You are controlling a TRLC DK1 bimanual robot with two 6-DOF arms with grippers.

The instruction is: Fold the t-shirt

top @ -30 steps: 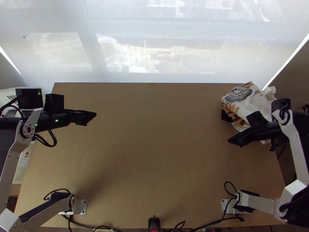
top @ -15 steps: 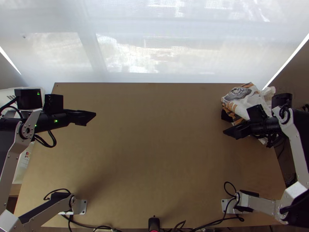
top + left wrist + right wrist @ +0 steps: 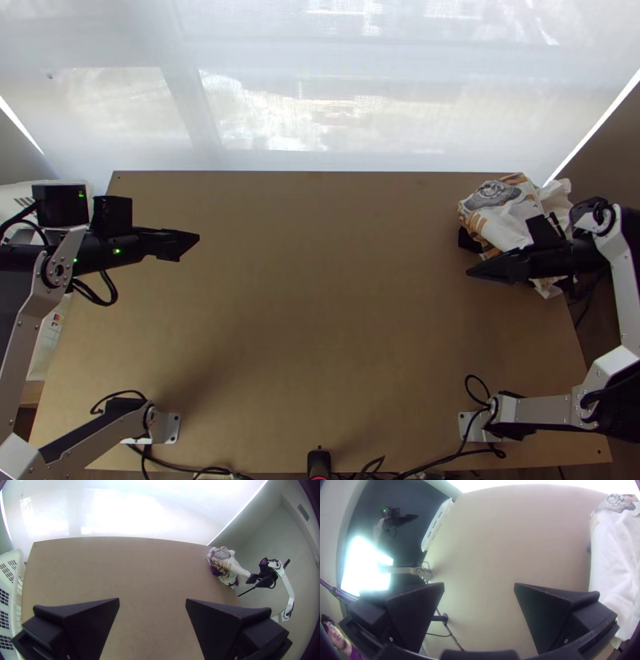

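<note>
T-shirt (image 3: 498,220) lies by right claw (image 3: 474,271), which, like left claw (image 3: 192,240), points inward, gaping, empty.

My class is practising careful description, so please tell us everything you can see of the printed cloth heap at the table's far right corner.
The cloth heap lies bunched, creased and unfolded on the table. It looks like soft, thin fabric, mostly white, with grey and orange-brown print and a dark patch underneath. The right gripper partly covers it from above; whether they touch, I cannot tell.
</note>
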